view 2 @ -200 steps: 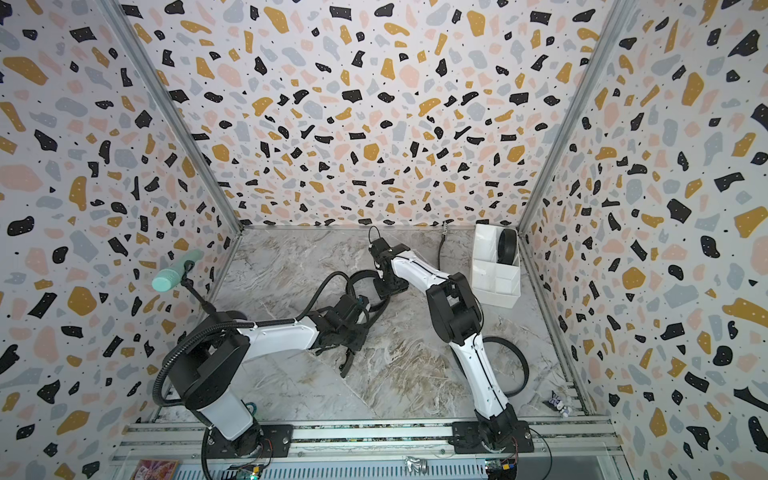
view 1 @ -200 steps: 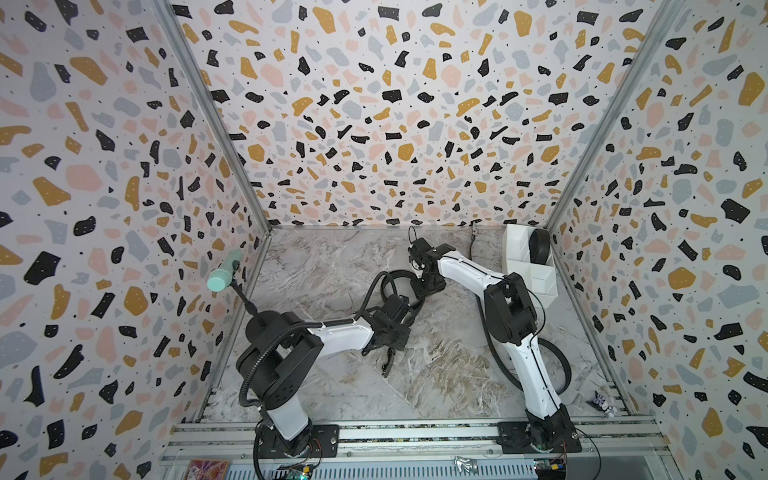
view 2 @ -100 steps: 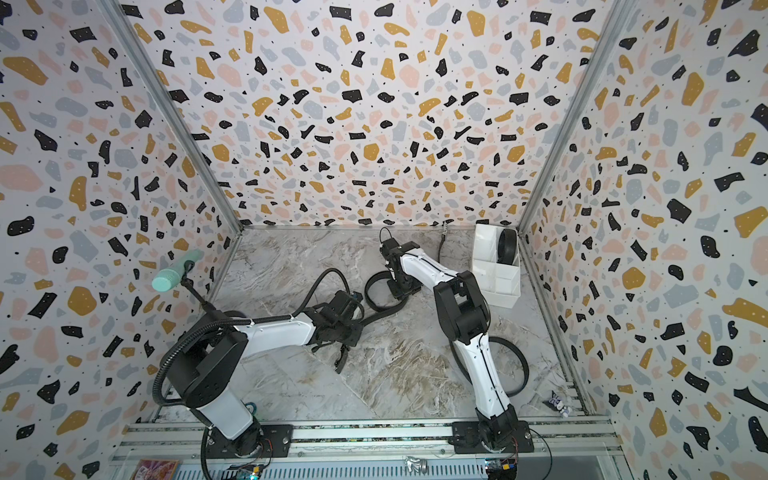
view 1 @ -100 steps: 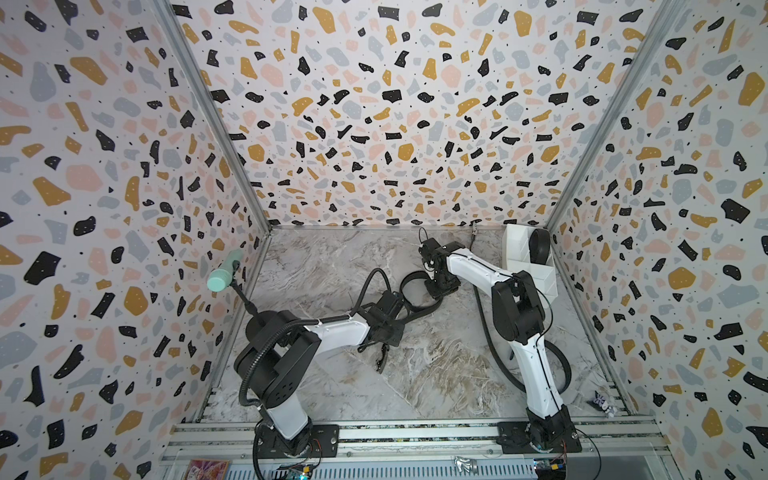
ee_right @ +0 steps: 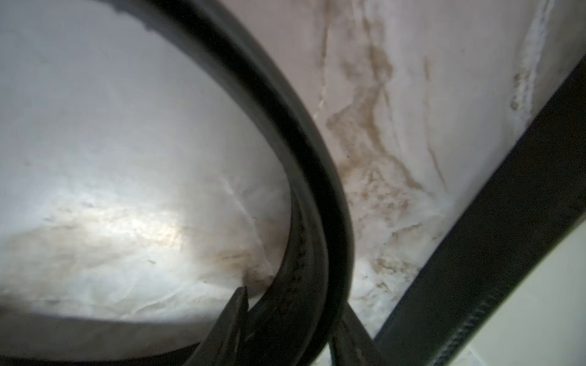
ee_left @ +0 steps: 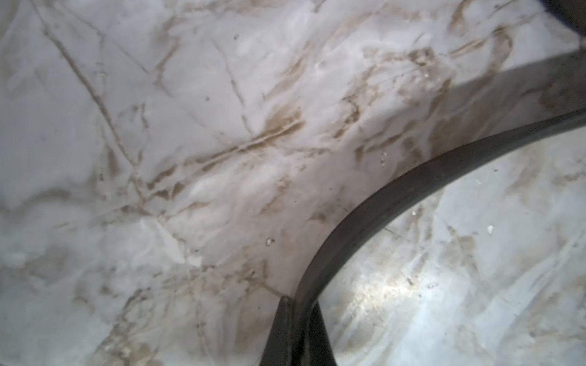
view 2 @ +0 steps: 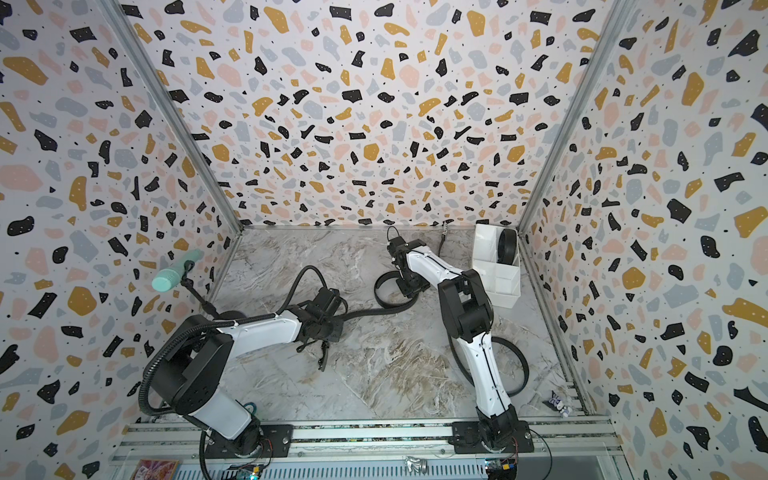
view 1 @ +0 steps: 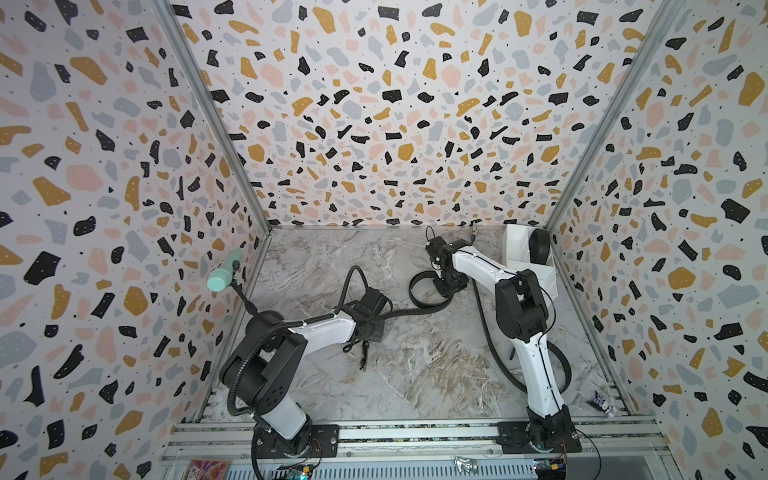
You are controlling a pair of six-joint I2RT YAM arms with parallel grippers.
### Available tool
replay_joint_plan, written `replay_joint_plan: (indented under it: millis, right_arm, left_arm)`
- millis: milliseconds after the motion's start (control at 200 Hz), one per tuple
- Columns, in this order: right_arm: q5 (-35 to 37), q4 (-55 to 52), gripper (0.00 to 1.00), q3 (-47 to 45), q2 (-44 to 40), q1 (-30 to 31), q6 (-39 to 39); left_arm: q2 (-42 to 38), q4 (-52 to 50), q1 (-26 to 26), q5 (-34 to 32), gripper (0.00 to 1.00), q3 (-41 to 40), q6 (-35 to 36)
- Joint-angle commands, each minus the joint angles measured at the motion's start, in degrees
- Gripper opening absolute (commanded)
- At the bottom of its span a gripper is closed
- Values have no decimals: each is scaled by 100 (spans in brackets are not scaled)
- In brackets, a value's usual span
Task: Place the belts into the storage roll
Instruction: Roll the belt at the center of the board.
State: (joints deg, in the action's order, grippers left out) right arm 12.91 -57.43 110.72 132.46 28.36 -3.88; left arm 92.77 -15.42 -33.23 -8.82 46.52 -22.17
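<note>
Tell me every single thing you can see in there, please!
stretched belt: one, black, mid-table, held between both grippers.
rolled belt: one, black, inside the storage box.
loose belt: one, black, on the table by the right arm.
storage box: one, white, back right corner.
cylinder: one, mint green, on a black stand, left side.
scrap: one, white and blue, front right corner.
table: one, marbled grey.
walls: three, speckled, around the table.
left gripper: one, black, shut on the stretched belt.
right gripper: one, black, shut on the stretched belt's loop.
</note>
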Motion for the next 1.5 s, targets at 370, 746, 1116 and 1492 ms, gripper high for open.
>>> replay_joint_plan:
  millis: [370, 746, 1116, 1492]
  right_arm:
    - [-992, 601, 18, -1092, -752, -60, 15]
    - [-1463, 1242, 11, -2950, -1939, 344, -297]
    - [-2001, 1794, 11, -3427, -1981, 1267, -1058]
    - [-2199, 1922, 27, -3517, -2190, 1212, -1309]
  left_arm:
    - [531, -986, 291, -733, 0, 491, 406]
    - [2419, -1578, 608, -1813, 78, 3227, 1579]
    - [3134, -1996, -54, -1317, 100, 4945, 1954]
    - [893, -880, -78, -714, 100, 2431, 1209]
